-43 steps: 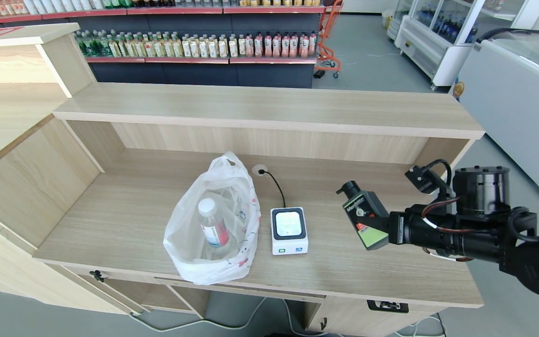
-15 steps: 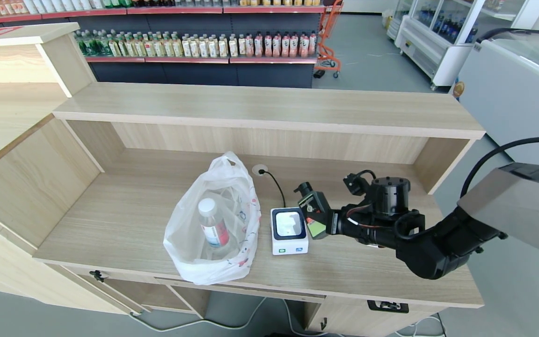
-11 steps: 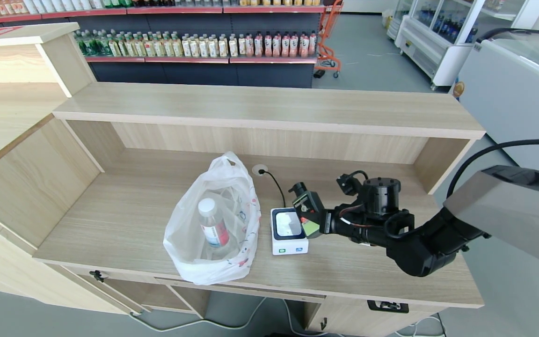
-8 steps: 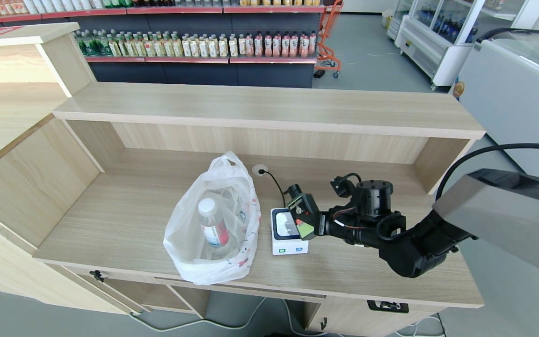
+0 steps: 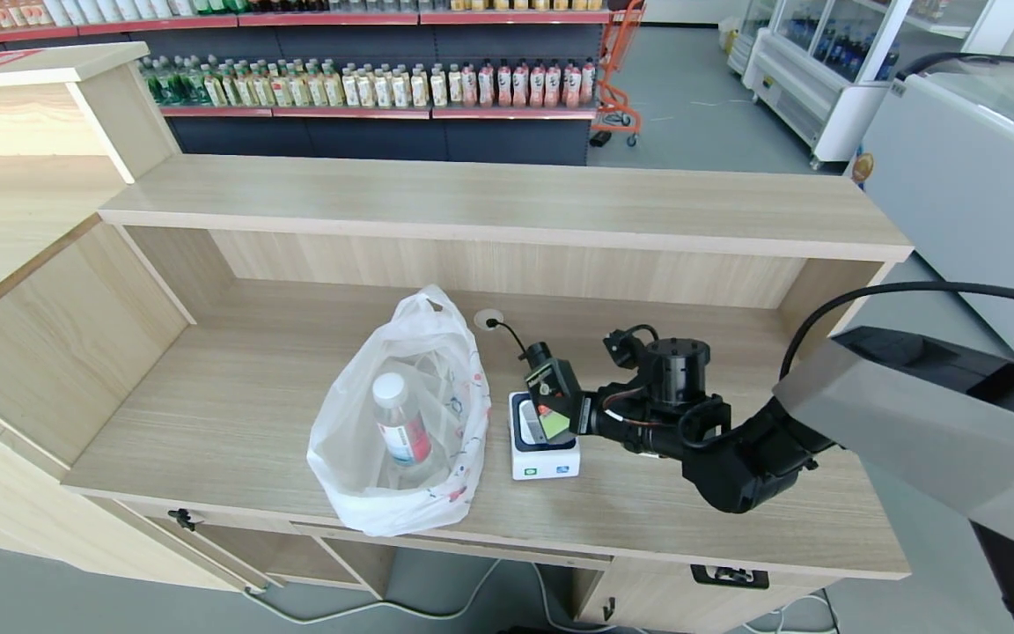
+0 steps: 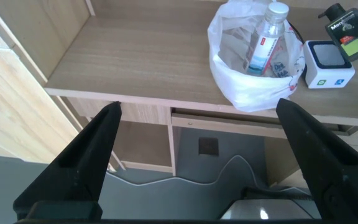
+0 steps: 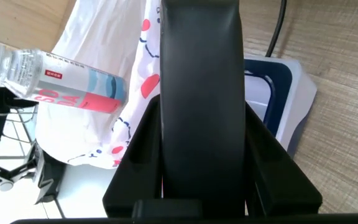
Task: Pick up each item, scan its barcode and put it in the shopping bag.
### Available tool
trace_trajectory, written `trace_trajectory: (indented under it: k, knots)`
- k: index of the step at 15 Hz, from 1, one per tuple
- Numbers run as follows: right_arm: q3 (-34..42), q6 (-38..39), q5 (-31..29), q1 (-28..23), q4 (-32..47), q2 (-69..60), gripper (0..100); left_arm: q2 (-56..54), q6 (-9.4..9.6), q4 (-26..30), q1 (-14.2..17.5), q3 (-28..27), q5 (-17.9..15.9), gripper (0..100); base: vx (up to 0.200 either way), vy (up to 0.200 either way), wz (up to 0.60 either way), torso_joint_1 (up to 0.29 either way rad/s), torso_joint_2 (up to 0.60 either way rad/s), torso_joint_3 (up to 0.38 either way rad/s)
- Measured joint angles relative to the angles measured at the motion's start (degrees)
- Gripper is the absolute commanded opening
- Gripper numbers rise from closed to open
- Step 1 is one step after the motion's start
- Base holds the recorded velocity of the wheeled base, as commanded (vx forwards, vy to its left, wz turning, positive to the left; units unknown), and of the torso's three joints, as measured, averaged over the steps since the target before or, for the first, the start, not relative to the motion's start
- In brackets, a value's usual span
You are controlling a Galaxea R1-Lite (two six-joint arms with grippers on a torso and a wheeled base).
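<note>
The right tool [image 5: 572, 413], clenched on the black bottle [image 5: 547, 393], has come over the scanner [image 5: 546, 461]. Scanning is in hand; next, likely, a lift into the bag [image 5: 344, 436] beside the scanner.

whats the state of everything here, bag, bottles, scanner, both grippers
bag: open, upright
water bottle: capped, leaning in the bag
black bottle: capped, held just above the scanner
scanner: face up, cable attached
right gripper: shut on the black bottle
left gripper: open, empty
</note>
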Motion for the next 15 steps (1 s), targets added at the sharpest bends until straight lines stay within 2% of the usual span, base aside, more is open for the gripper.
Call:
trace_trajectory:
  k: [4,15]
  knots:
    - [-0.2,-0.1,0.0,0.0,-2.5,2.0,0,0.0,0.00,0.0,0.0,0.0,0.0,100,0.000,0.000,0.00,0.000,0.00,0.000]
    - [-5.6,-0.1,0.3,0.5,-2.3,5.9,0,0.0,0.00,0.0,0.0,0.0,0.0,100,0.000,0.000,0.00,0.000,0.00,0.000]
